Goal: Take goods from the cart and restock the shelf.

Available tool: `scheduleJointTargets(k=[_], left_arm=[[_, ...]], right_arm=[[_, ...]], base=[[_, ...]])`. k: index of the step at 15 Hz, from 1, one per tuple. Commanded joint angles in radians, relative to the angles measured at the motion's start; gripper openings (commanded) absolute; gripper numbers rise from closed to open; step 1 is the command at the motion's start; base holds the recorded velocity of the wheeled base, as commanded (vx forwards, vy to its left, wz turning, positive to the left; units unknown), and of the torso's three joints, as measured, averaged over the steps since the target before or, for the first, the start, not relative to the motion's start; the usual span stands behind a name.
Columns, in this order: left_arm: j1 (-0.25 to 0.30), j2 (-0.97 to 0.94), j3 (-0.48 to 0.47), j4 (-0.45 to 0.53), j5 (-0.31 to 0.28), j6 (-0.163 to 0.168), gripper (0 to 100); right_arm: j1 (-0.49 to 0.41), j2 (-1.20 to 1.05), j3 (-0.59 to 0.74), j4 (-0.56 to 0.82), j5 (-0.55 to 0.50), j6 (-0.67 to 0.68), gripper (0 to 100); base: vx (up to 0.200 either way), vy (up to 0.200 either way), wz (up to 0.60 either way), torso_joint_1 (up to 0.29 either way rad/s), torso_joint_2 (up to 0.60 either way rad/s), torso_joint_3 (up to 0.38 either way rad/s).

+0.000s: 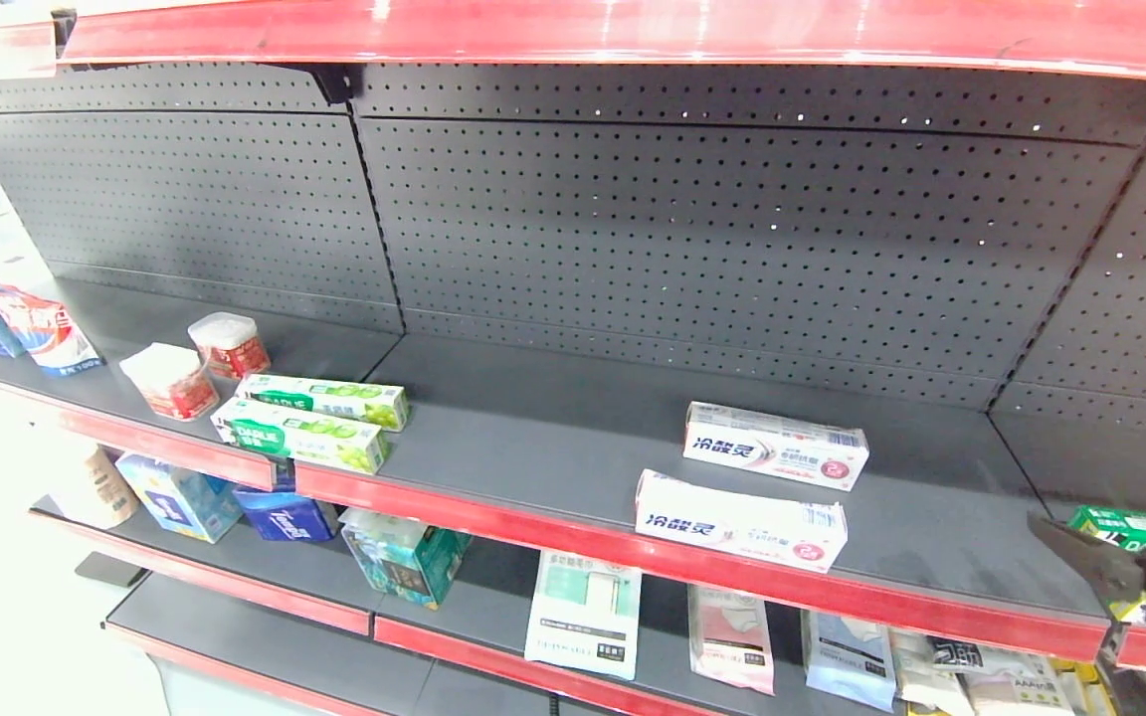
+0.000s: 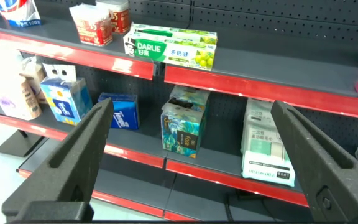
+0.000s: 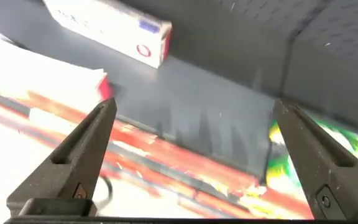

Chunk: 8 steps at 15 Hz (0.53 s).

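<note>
The grey shelf (image 1: 553,438) with a red front lip carries two green toothpaste boxes (image 1: 299,435) on the left and two white toothpaste boxes (image 1: 740,520) right of the middle. Another green box (image 1: 1135,525) lies at the shelf's far right. My right gripper (image 1: 1105,557) is just in front of it, open, with nothing between its fingers. In the right wrist view the right gripper (image 3: 194,109) spans bare shelf, with the green box (image 3: 319,149) outside one finger and a white box (image 3: 114,28) farther off. My left gripper (image 2: 191,109) hangs open and empty before the lower shelves, below the green boxes (image 2: 169,48).
Two red jars with white lids (image 1: 170,381) and blue bags (image 1: 16,318) stand at the shelf's left end. The shelf below holds tissue packs (image 1: 180,497), a teal box (image 2: 184,121) and white pouches (image 1: 583,612). A black pegboard (image 1: 732,229) backs the shelf, with another red-edged shelf overhead.
</note>
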Motion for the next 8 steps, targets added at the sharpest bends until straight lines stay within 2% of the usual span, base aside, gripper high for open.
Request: scheduleJointTargets(k=[1,4,6,7,8], left_arm=[[0.000,0.000,0.000,0.000,0.000,0.000,100],[0.000,0.000,0.000,0.000,0.000,0.000,100],[0.000,0.000,0.000,0.000,0.000,0.000,100],[0.000,0.000,0.000,0.000,0.000,0.000,100],[0.000,0.000,0.000,0.000,0.000,0.000,100]], right_arm=[[-0.039,-0.604,0.242,0.071,0.035,0.111,100],[-0.037,-0.919,0.265,0.301,0.024,0.139,100],[-0.037,-0.906,0.293,0.317,-0.008,0.152,100],[-0.037,-0.906,0.293,0.387,-0.026,0.163,100],[-0.035,-0.906,0.291,0.389,-0.034,0.194,100]], base=[[0.000,0.000,0.00,0.000,0.00,0.000],[0.000,0.000,0.00,0.000,0.00,0.000],[0.000,0.000,0.00,0.000,0.00,0.000],[0.000,0.000,0.00,0.000,0.00,0.000],[0.000,0.000,0.00,0.000,0.00,0.000]])
